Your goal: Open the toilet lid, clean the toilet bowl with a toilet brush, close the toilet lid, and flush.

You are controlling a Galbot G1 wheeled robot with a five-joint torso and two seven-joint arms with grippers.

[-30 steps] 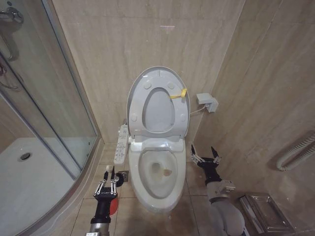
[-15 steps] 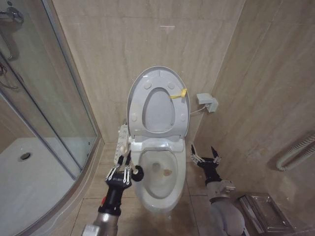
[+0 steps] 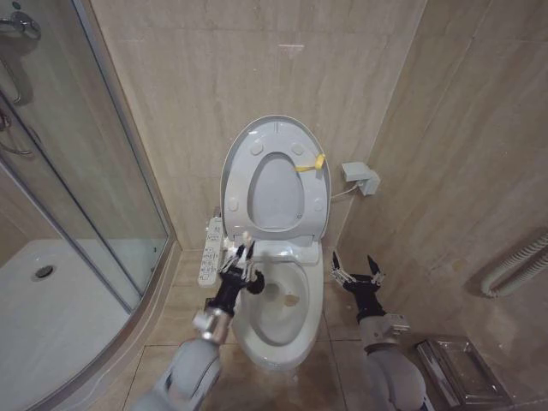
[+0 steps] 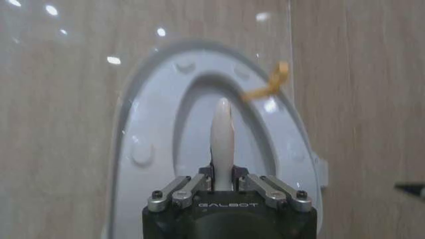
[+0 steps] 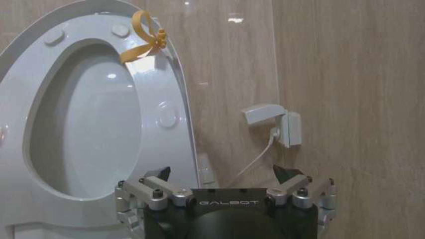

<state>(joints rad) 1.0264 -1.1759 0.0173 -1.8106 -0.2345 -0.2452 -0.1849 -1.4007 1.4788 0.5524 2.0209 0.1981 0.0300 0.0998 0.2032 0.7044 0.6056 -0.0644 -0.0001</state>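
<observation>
From the head view the lid (image 3: 276,175) stands raised against the wall, and the left gripper (image 3: 239,264) holds the brush (image 3: 254,284) over the bowl's (image 3: 282,330) left rim, beside the control panel (image 3: 210,251); the right gripper (image 3: 357,272) hangs spread wide right of the bowl. The left wrist view shows fingers (image 4: 189,183) pinching the white handle. The right wrist view adds a wall socket (image 5: 275,123) beside the lid.

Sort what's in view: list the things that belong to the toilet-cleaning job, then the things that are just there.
Job:
toilet lid, raised
toilet bowl, stained inside
toilet brush, head over the bowl
left end effector, shut on the brush handle
right end effector, open beside the bowl

Just there:
control panel
shower glass
wall socket
</observation>
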